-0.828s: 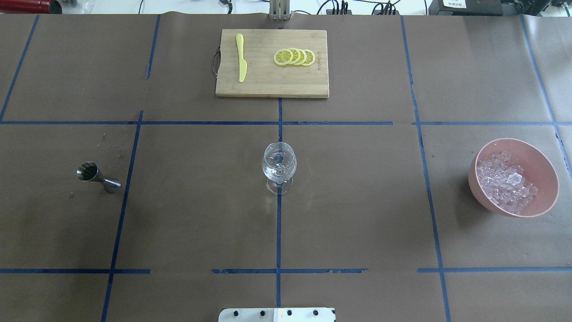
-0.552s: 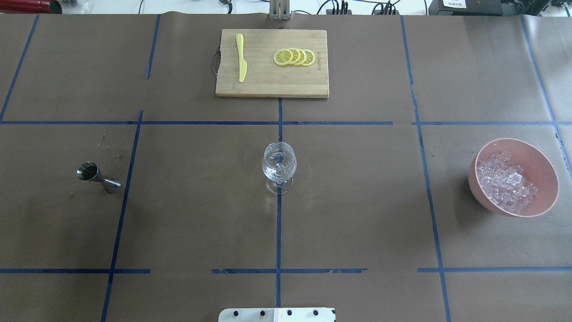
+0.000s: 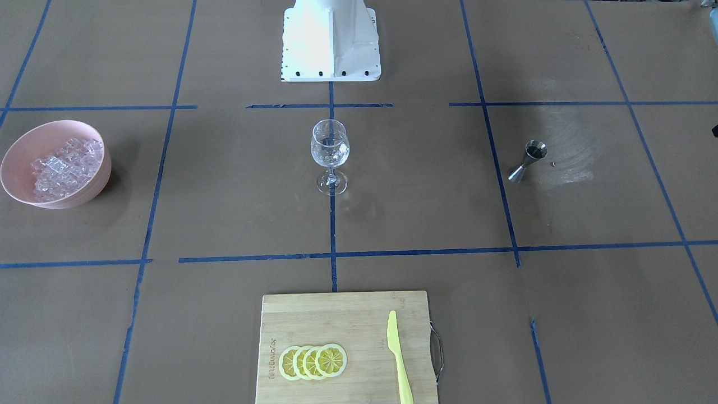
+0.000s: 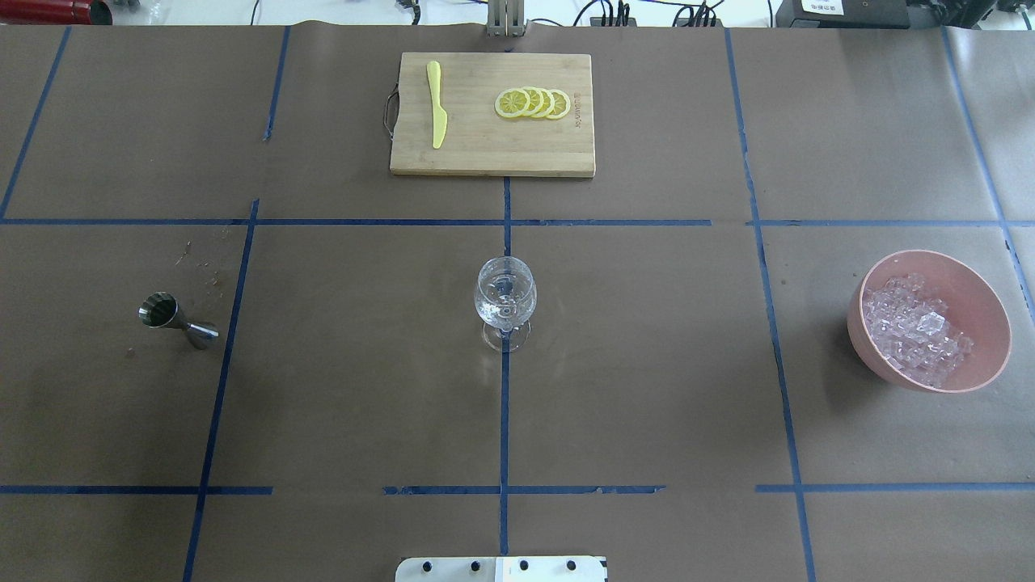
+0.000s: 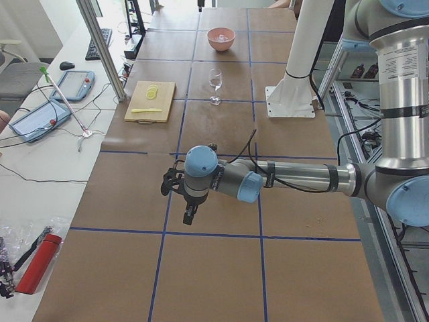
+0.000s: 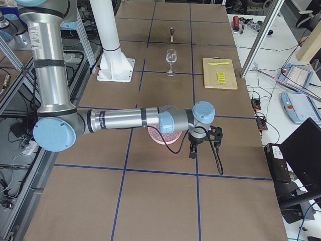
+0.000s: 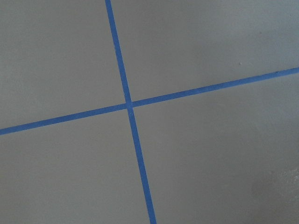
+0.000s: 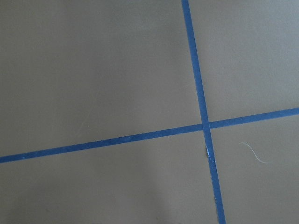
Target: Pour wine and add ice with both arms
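A clear wine glass stands upright at the table's middle, also in the front view. A pink bowl on the right holds the ice, many small clear cubes, also seen in the front view. A steel jigger stands on the left. Both arms are outside the overhead and front views. The left gripper hangs over bare table far from the glass. The right gripper hangs just beyond the bowl. I cannot tell whether either is open or shut.
A wooden cutting board at the far middle carries yellow lemon slices and a yellow knife. The white pedestal stands at the robot's edge. Blue tape lines grid the brown table. Both wrist views show only table and tape.
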`<state>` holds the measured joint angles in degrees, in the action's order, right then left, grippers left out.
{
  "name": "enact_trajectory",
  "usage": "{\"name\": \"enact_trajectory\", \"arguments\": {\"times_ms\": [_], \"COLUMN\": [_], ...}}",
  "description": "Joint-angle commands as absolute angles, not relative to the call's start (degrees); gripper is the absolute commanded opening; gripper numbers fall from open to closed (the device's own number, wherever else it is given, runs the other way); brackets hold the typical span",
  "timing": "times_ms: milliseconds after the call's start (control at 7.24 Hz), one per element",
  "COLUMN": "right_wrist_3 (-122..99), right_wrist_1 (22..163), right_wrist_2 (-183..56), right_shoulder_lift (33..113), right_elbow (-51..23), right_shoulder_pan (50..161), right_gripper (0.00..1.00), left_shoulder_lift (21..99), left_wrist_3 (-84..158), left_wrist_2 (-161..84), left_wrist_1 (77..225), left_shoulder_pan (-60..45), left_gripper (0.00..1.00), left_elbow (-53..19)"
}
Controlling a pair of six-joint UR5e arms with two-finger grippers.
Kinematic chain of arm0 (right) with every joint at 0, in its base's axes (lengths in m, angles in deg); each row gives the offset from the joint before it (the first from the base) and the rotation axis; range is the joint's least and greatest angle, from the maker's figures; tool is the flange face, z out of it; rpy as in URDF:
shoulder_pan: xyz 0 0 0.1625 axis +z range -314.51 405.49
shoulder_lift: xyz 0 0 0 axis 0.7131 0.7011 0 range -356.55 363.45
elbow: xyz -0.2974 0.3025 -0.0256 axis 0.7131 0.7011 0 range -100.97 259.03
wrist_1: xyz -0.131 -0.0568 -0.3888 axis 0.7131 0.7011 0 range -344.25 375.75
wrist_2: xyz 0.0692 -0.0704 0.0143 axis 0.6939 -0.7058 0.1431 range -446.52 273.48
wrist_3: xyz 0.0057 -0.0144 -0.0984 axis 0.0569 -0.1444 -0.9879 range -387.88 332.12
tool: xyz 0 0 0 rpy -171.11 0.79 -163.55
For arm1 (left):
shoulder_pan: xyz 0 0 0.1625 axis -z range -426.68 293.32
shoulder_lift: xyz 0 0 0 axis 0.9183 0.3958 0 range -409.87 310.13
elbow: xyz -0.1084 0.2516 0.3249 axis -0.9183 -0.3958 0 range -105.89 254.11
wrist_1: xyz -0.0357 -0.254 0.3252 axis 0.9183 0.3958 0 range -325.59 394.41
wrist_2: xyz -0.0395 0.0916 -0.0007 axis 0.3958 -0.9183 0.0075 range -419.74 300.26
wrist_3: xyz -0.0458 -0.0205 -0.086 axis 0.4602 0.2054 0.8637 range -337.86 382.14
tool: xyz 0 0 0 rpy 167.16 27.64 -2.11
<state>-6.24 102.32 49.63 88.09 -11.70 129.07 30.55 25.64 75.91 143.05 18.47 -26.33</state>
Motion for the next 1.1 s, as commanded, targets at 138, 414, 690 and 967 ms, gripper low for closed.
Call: {"name": "enact_trajectory", "arguments": {"times_ms": [138,414,690,967], "right_wrist_3": [-5.8,-5.6,-5.6,-5.6], "right_wrist_1": [102.3,102.3,102.3,102.3], "right_wrist_2": [49.9,50.0,50.1,50.1], "right_shoulder_lift": [88.7,89.0,89.1,88.9], "right_elbow": [-13.1,-13.4,-13.9,-14.0], "right_shoulder_pan": [129.1,129.1,129.1,129.1], "right_gripper": [1.00,1.00,1.00,1.00], "left_shoulder_lift": [30.1,29.0,19.7,17.6], "left_wrist_3": [25.9,39.3,51.4,57.6], "left_wrist_2": [77.2,75.0,57.6,45.1], "left_wrist_1": [148.1,161.8,189.8,193.9], "left_shoulder_pan": [15.7,15.2,5.8,-3.2], "left_gripper": [1.00,1.00,1.00,1.00], "left_elbow": [-27.1,-26.7,-26.4,-26.4]}}
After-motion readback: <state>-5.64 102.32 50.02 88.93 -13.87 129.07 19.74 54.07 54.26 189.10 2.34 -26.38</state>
